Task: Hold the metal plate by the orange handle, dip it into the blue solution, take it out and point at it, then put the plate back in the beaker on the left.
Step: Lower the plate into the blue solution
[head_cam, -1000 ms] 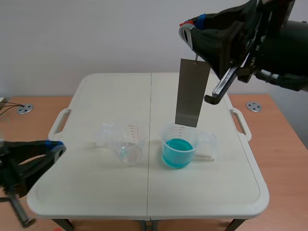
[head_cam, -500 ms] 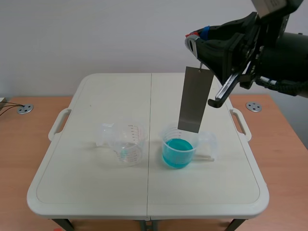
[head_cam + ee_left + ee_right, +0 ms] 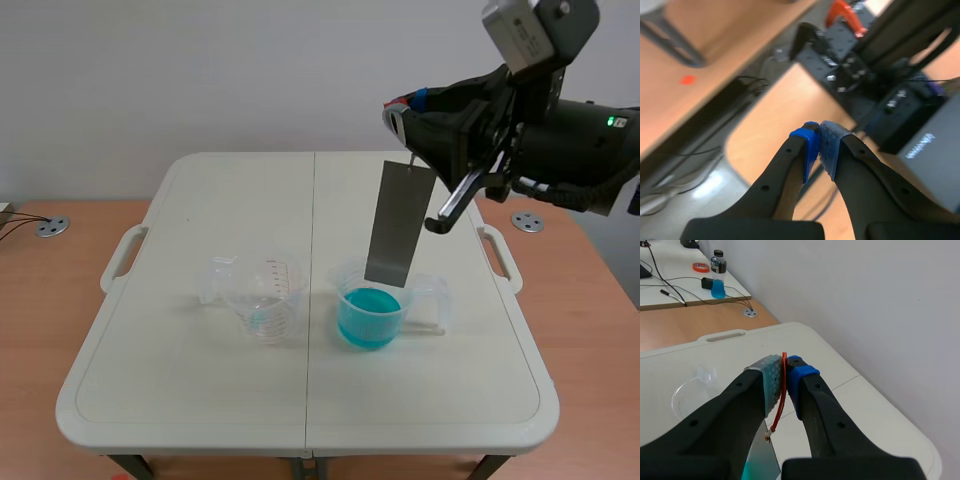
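Hanging from right gripper, pads pinched on thin orange wire handle: flat grey metal plate, slightly tilted, lower edge still above clear plastic beaker of blue solution. Clear near-empty beaker near, to its left. Left gripper closed, pads meeting, holding nothing.

The flat rectangular metal plate is plain dull grey, and its thin wire handle is orange. The solution in the clear plastic beaker is bright turquoise blue. The second clear plastic beaker carries red scale marks. The right gripper is black; one pad is grey-green with dots, the other is plain blue. The folding plastic table is cream white.
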You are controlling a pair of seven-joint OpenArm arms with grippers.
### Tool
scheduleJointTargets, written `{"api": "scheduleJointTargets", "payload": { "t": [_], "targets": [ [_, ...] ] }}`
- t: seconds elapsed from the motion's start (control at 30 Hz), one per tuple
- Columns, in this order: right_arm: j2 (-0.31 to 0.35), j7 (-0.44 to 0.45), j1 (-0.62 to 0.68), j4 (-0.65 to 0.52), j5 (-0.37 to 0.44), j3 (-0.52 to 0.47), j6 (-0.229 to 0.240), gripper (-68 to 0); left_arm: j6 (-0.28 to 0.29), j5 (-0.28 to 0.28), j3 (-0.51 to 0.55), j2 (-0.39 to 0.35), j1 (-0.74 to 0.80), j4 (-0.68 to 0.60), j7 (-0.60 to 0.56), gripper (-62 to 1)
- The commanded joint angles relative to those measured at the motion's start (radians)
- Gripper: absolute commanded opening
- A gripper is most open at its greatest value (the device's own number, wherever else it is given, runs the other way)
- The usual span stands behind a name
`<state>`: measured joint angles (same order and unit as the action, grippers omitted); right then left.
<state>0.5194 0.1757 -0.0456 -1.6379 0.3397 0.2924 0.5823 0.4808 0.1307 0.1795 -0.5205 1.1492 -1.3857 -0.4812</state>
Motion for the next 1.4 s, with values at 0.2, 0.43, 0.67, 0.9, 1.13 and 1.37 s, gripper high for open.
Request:
{"api": "scheduleJointTargets", "payload": {
  "t": [0.2,0.43,0.67,0.9,1.13,1.37],
  "targets": [
    [-0.041,0.023,-0.024,0.033,0.003,0.006,-0.005,-66.3,0.004,-0.010,-0.058,0.030,0.000,-0.001,0.012,-59.3],
    [-0.066,0.039,-0.024,0.084,0.002,0.017,-0.006,-66.3,0.004,-0.010,-0.059,0.075,0.000,-0.001,0.038,-59.3],
    [-0.085,0.064,-0.029,0.130,0.000,0.020,-0.006,-66.3,0.004,-0.010,-0.059,0.088,0.000,-0.001,0.084,-59.3],
    [-0.099,0.090,-0.058,0.185,-0.024,0.057,-0.006,-66.3,0.004,-0.010,-0.059,0.088,0.000,-0.001,0.090,-59.3],
    [-0.106,0.125,-0.074,0.251,-0.028,0.081,-0.006,-66.3,0.004,-0.010,-0.059,0.088,0.000,-0.001,0.090,-59.3],
    [-0.135,0.146,-0.074,0.304,-0.087,0.081,-0.006,-66.3,0.005,-0.010,-0.062,0.088,-0.014,-0.001,0.117,-59.3]
  ]
}}
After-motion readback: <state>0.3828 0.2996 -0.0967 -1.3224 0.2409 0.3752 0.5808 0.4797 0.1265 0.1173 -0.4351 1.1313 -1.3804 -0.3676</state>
